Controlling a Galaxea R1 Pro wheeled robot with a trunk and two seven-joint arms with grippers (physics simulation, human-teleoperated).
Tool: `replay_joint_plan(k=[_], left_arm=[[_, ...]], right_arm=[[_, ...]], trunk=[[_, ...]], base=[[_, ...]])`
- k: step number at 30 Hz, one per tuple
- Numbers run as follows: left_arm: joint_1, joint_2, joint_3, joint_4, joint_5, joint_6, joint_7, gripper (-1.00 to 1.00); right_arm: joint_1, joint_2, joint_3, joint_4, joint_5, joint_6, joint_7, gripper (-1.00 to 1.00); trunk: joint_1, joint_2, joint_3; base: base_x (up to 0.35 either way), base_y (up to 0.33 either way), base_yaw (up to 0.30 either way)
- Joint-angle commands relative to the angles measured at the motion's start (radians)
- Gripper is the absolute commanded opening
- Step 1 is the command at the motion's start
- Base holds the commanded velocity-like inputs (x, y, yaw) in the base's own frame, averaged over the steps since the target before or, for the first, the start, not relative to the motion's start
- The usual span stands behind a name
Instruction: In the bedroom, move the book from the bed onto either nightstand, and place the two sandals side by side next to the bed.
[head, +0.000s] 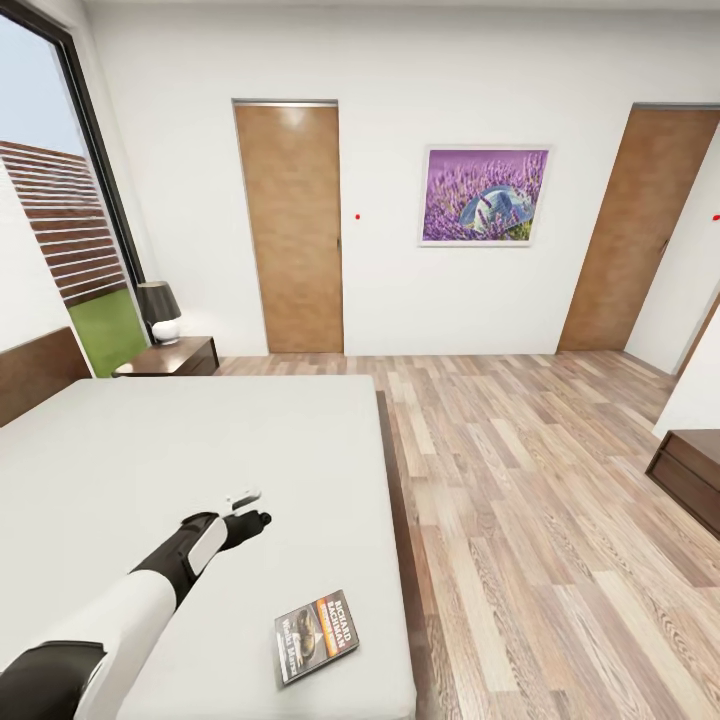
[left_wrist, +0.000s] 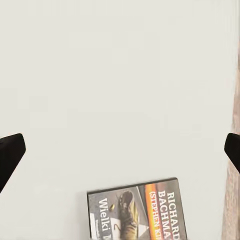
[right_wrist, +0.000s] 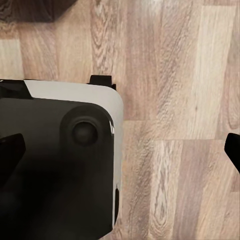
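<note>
The book (head: 316, 636) lies flat near the front right corner of the bed's grey mattress (head: 150, 450), dark cover with orange picture and white lettering facing up. My left gripper (head: 254, 508) hovers over the mattress, a little beyond and to the left of the book. In the left wrist view its fingertips (left_wrist: 11, 154) stand wide apart, open and empty, with the book (left_wrist: 137, 212) lying short of them. A nightstand (head: 172, 357) stands at the bed's far corner. My right gripper (right_wrist: 120, 152) is open above the wood floor. The sandals are out of view.
A black-shaded lamp (head: 159, 310) sits on the nightstand. A dark wood cabinet (head: 690, 478) stands at the right edge. Two brown doors (head: 291, 228) and a purple picture (head: 485, 195) line the far wall. The robot's own base (right_wrist: 60, 165) shows under the right gripper.
</note>
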Motion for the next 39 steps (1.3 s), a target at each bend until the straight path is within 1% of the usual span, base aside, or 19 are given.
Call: replay_joint_plan(k=[1, 4, 13, 36, 38, 39], left_arm=[[0.0, 0.001, -0.006, -0.002, 0.01, 0.005, 0.008, 1.0], [-0.001, -0.009, -0.007, 0.004, 0.011, 0.002, 0.01, 1.0], [-0.001, -0.016, -0.007, 0.008, 0.011, 0.0, 0.012, 1.0], [-0.004, -0.016, -0.004, 0.004, 0.016, 0.023, 0.018, 1.0], [-0.004, -0.014, -0.004, 0.001, 0.021, 0.024, 0.02, 1.0], [-0.004, -0.012, -0.005, -0.001, 0.032, 0.025, 0.022, 1.0]], right_arm=[[-0.001, 0.0, 0.003, 0.001, 0.0, -0.004, 0.003, 1.0], [0.002, -0.005, 0.003, 0.001, -0.001, -0.004, 0.003, 1.0], [0.007, -0.008, 0.003, 0.001, -0.001, -0.004, 0.003, 1.0], [0.009, -0.007, 0.004, 0.001, 0.0, -0.004, 0.003, 1.0], [0.009, -0.007, 0.004, 0.001, 0.0, -0.004, 0.003, 1.0], [0.009, -0.007, 0.004, 0.001, 0.0, -0.004, 0.003, 1.0]], trunk=[[0.0, -0.001, -0.001], [0.0, -0.001, -0.001], [0.0, -0.001, -0.001], [0.0, -0.001, -0.001], [0.0, -0.001, -0.001], [0.0, -0.001, -0.001]], base=[[0.0, 0.0, 0.0], [0.0, 0.0, 0.0], [0.0, 0.0, 0.0], [0.0, 0.0, 0.0], [0.0, 0.0, 0.0], [0.0, 0.0, 0.0]])
